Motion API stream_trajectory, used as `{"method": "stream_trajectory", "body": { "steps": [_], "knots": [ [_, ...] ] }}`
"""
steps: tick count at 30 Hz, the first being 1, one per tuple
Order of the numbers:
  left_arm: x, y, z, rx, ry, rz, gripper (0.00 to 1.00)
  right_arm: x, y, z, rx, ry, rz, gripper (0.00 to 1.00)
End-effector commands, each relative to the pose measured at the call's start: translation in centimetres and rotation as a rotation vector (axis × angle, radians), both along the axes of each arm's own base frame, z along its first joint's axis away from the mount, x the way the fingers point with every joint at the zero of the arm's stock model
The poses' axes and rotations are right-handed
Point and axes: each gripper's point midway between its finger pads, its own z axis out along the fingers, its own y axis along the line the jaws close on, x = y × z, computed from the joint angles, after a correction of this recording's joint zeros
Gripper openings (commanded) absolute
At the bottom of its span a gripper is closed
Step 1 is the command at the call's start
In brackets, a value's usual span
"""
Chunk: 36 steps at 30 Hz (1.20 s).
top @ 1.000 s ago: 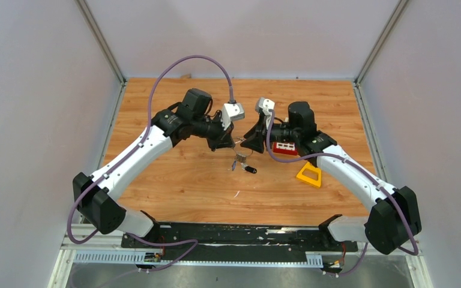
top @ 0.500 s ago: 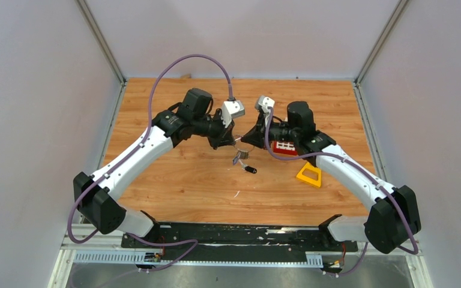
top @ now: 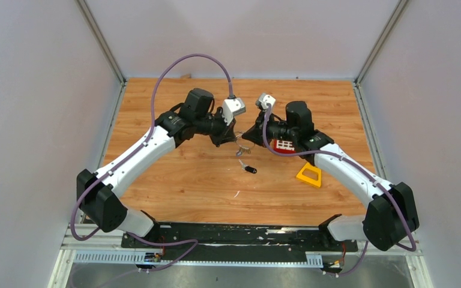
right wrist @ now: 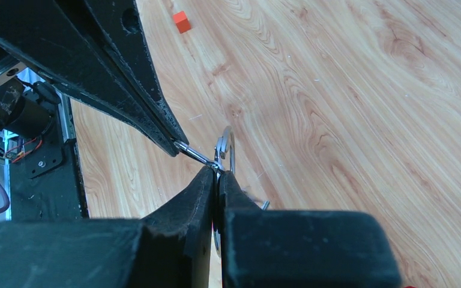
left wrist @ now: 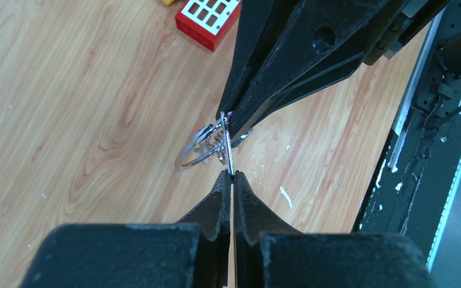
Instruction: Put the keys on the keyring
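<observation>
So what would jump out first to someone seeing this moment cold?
The two arms meet tip to tip above mid-table: the left gripper and the right gripper are both pinched shut on the small silver keyring between them. Just below is the black-headed key, though whether it hangs or lies on the wood is unclear. To the right sit a red block and a yellow triangular frame.

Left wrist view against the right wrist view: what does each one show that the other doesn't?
Only the left wrist view shows the red block with white squares. Only the right wrist view shows a small orange cube. Both show the left claw and the right claw shut on the silver keyring over the wooden table.
</observation>
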Motion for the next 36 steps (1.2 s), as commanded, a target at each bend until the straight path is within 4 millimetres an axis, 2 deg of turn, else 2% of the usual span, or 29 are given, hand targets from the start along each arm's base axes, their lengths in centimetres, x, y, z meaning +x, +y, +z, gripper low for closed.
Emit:
{"method": "stream_trajectory", "body": {
  "steps": [1,12,23,32,36],
  "knots": [
    [0.9,-0.9,3.6,-0.105,-0.101,0.010,0.03,0.8,0.4,1.2,0.026,-0.012,-0.019,0.00],
    [1.0,-1.1,4.3,-0.133,-0.117,0.019,0.08,0.8,0.4,1.0,0.024,-0.013,-0.018,0.00],
    [1.3,-1.3,4.5,-0.147,-0.131,0.024,0.00,0.6,0.5,0.9,0.026,-0.008,-0.007,0.00],
    [1.7,-1.0,4.8,-0.146,-0.166,0.040,0.00,0.0,0.6,1.0,0.031,-0.019,0.024,0.00],
    [1.9,-0.8,5.3,-0.142,-0.213,0.034,0.00,-0.4,0.6,1.0,0.030,-0.035,0.052,0.12]
  ]
}}
